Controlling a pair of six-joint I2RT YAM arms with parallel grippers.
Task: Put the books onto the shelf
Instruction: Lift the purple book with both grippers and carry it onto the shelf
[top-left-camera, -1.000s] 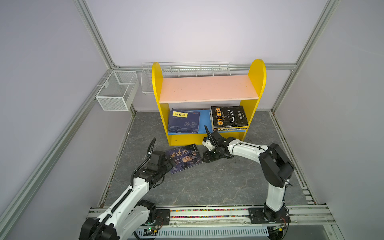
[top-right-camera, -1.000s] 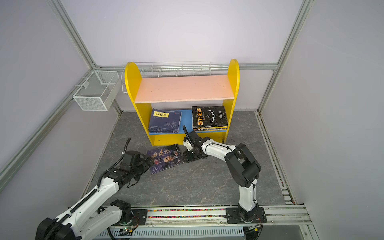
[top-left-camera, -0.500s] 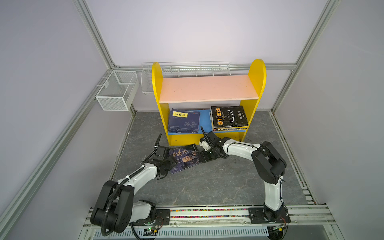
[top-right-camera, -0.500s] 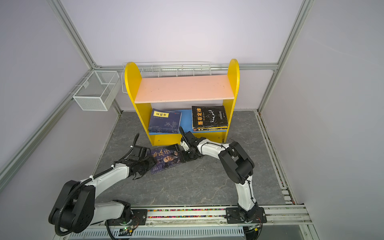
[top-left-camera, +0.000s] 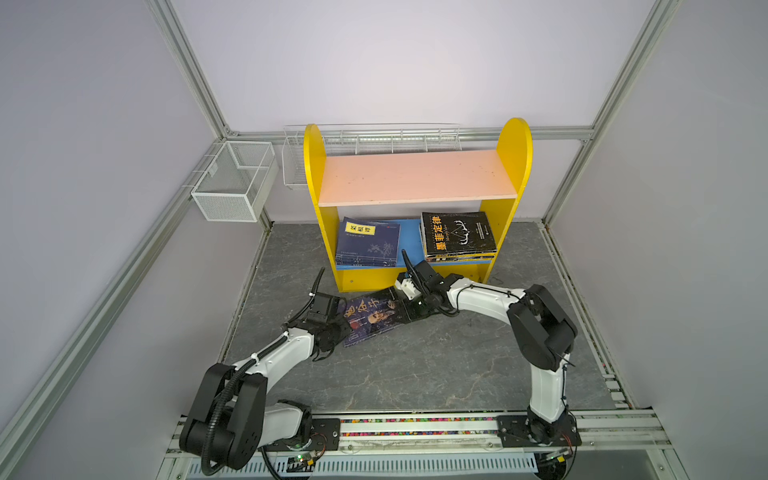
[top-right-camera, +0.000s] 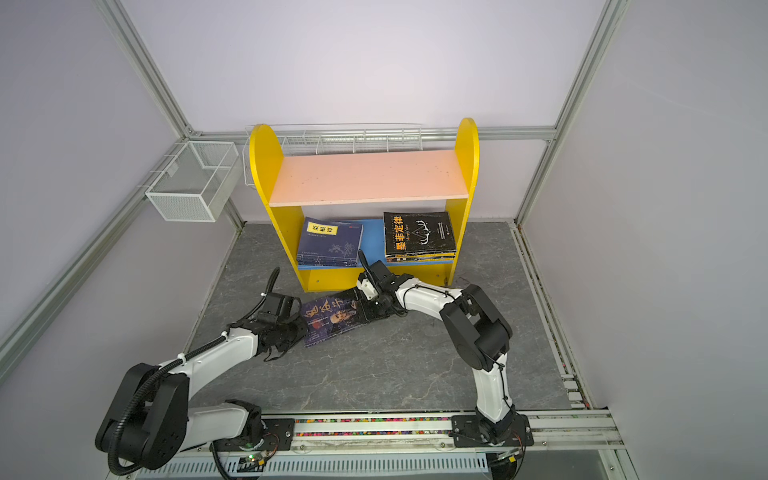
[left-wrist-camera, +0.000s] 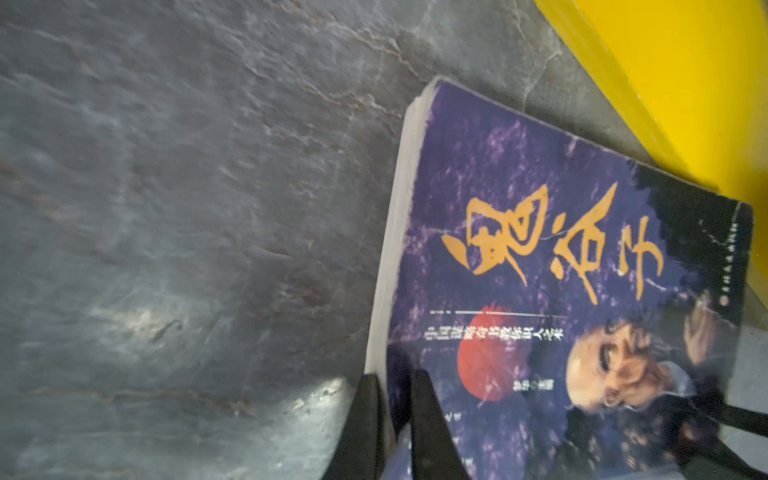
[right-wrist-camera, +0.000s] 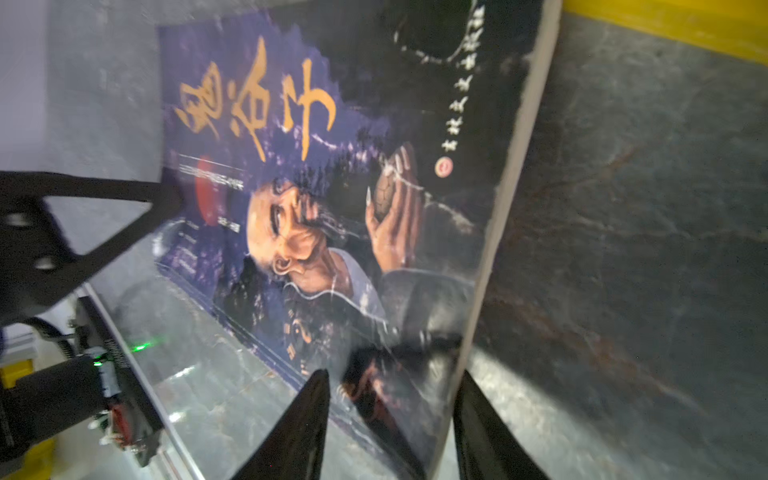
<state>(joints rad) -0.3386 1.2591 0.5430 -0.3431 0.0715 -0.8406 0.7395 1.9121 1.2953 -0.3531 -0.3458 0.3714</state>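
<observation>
Book (top-left-camera: 376, 318) | left fingers (left-wrist-camera: 363, 424) newly clenched on edge | right fingers (right-wrist-camera: 303, 428) astride it, grip unclear

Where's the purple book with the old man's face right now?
In both top views the purple book is on the grey surface in front of the shelf, between the left tool, shut on it, and the right tool.

Walls (top-left-camera: 395, 62): plain pale lilac panels on 3 sides, set in silver alu frame posts (top-left-camera: 188, 68). Surface (top-left-camera: 415, 365): dark grey stone-look w/ pale veins; rust-brown streaks show up close. White mesh basket (top-left-camera: 232, 183) hangs on left frame rail; long wire basket (top-left-camera: 374, 137) runs along back rail. Metal track (top-left-camera: 415, 428) across front edge. Light soft & even, w/ pale glare patch (left-wrist-camera: 324, 395) on surface.
</observation>
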